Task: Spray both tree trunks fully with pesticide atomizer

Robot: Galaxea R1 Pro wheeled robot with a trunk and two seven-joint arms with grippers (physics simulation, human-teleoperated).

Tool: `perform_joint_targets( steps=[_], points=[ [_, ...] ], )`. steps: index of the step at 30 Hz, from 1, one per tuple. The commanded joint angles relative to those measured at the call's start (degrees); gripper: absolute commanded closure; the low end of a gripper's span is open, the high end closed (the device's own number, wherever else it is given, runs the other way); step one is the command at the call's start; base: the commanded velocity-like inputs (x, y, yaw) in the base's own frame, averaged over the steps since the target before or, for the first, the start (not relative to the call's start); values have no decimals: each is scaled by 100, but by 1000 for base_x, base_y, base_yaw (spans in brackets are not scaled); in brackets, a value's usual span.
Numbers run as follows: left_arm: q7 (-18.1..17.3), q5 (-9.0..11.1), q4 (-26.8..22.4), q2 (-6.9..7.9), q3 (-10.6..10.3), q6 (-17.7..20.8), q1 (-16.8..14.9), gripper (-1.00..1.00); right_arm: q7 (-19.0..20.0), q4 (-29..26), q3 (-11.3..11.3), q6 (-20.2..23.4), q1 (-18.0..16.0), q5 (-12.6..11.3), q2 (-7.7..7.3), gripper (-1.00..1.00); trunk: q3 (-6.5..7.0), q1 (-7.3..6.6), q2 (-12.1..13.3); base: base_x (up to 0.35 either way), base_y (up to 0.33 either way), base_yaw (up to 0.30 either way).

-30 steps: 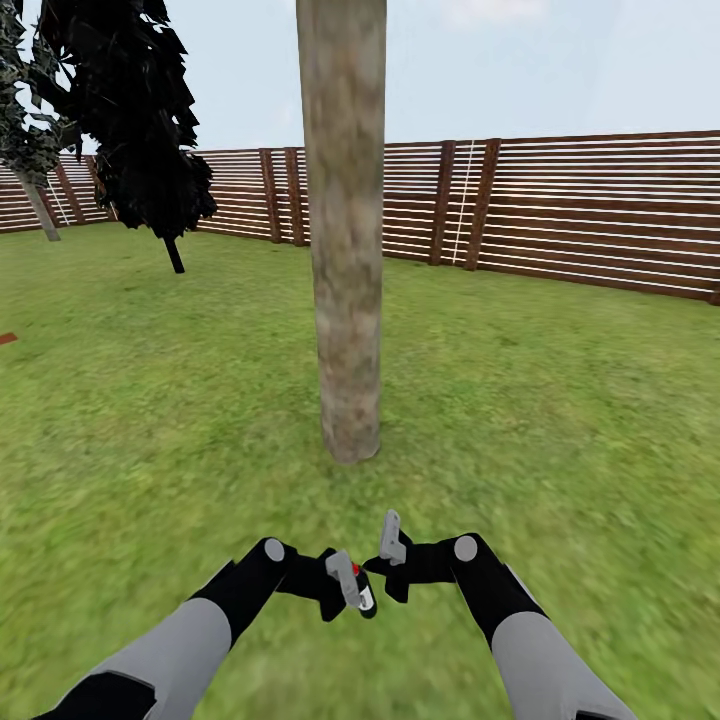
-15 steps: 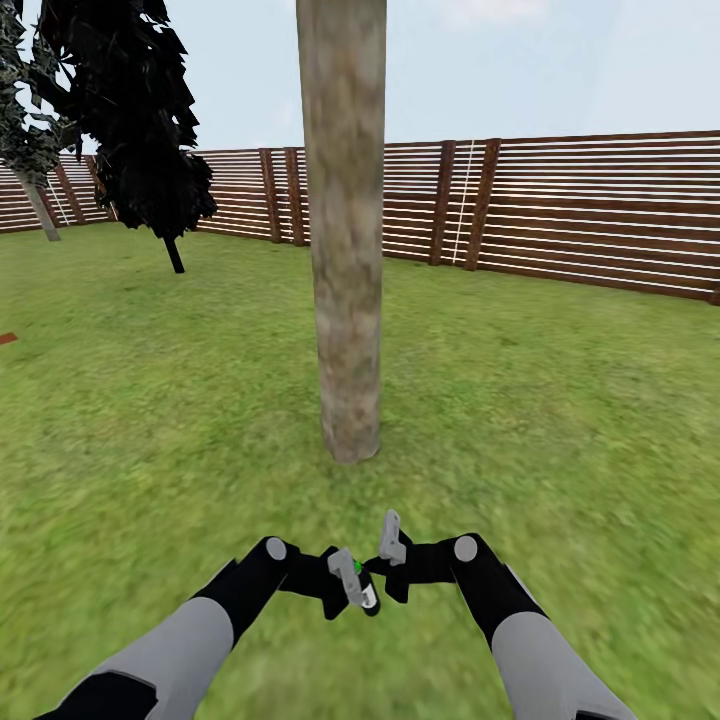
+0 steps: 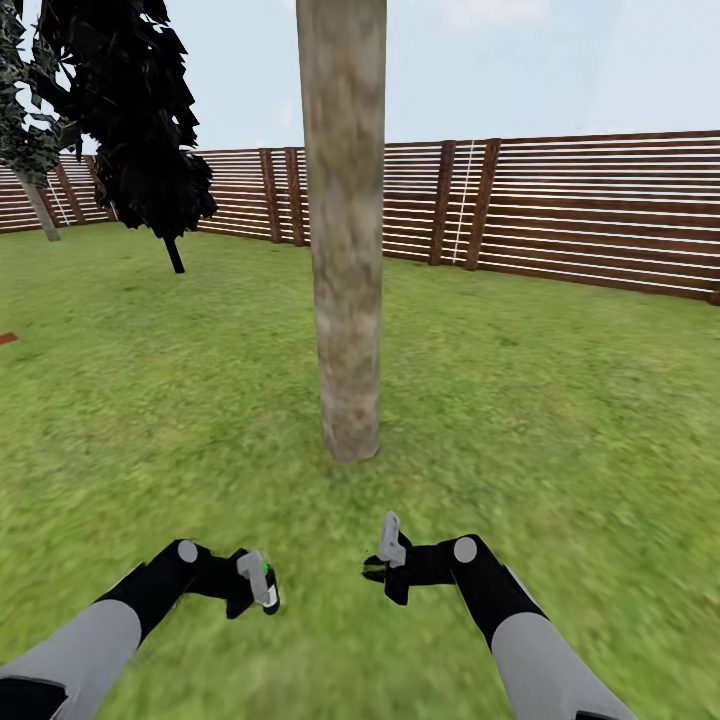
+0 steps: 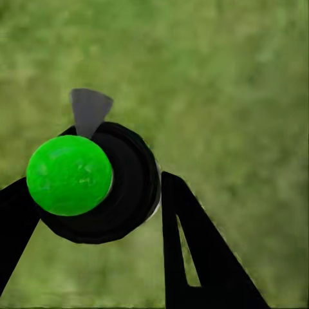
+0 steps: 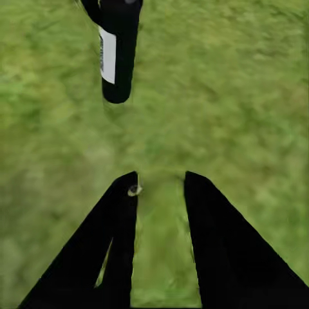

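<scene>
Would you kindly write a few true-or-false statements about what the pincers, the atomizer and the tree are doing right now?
1. The left pincer holds the pesticide atomizer. True.
2. The right pincer grips a bottle too. False: its fingers stand apart over bare grass, with nothing between them.
3. The atomizer's top shows a green cap. True.
4. The tree trunk stands behind the fence. False: it stands on the lawn in front of the fence.
5. The atomizer lies on the grass. False: it is held above it.
</scene>
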Motion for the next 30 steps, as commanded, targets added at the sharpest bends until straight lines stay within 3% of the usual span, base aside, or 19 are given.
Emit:
perform_joint_targets(
  steps=[1,4,6,8,10,12,14,15,16,17,18,20,21,22,24,26,28,29,30],
  points=[
    [-6,-18,-10,113,4,-60,0,100,30,-4,-48,-27,-4,46,10,-100,-5,-1,-2,0,0,0],
    [-6,-26,-12,334,13,-61,1,100,26,3,-60,-28,-5,46,10,-100,-5,-1,-2,0,0,0],
    [-6,9,-25,582,20,-62,1,100,-12,-1,-71,-37,-3,60,-31,-100,-5,-1,-2,0,0,0],
    [-6,16,-27,658,27,-62,1,100,-34,4,-78,-43,4,56,-375,-100,-5,-1,-2,0,0,0],
    [-6,18,-27,713,38,-57,1,100,-215,20,-197,-45,21,1,-888,-100,-5,-1,-2,0,0,0],
    [-6,59,-21,805,51,-45,1,100,-635,29,-831,-46,50,-114,-1297,-100,-5,-1,-2,0,0,0],
    [-11,324,36,859,188,-44,1,100,-1070,69,-1825,-49,179,-151,-1510,-100,-5,-1,-2,0,0,0],
    [-12,453,48,865,267,-38,1,100,-1201,108,-2180,-51,242,-156,-1547,-100,-5,-1,-2,0,0,0],
    [-7,642,56,868,399,-20,1,100,-1420,178,-2729,-57,328,-160,-1580,-100,-5,-1,-2,0,0,0],
    [17,873,60,850,641,16,1,100,-1834,241,-3492,-65,501,-163,-1591,-100,-5,-1,-2,0,0,0],
    [98,1016,65,834,889,43,1,100,-2222,270,-3954,-69,640,-162,-1584,-100,-5,-1,-2,0,0,0],
    [574,1228,161,803,1422,175,1,100,-2975,311,-4431,-75,847,-161,-1566,-100,-5,-1,-2,0,0,0],
    [1009,1319,324,766,1723,328,1,100,-3420,368,-4574,-86,974,-166,-1553,-100,-5,-1,-2,0,0,0],
    [1744,1376,511,628,1991,558,1,100,-4050,508,-4667,-137,1102,-180,-1542,-100,-5,-1,-2,0,0,0],
    [2735,1402,590,361,2127,913,-1,100,-4888,841,-4716,-285,1204,-230,-1549,-100,-5,-1,-2,0,0,0],
    [3621,1419,605,-11,2168,1595,-14,100,-5685,1401,-4731,-711,1315,-298,-1558,-100,-5,-1,-2,0,0,0],
    [4078,1417,588,-333,2167,2178,-43,100,-5949,1733,-4721,-1101,1360,-299,-1550,-100,-5,-1,-2,0,0,0],
    [4390,1414,393,-658,2162,2480,-67,100,-6038,1860,-4719,-1272,1387,-300,-1545,-100,-5,-1,-2,0,0,0],
    [4478,1423,207,-800,2167,2559,-77,100,-6064,1888,-4725,-1317,1395,-303,-1553,-100,-5,-1,-2,0,0,0]
  ],
)
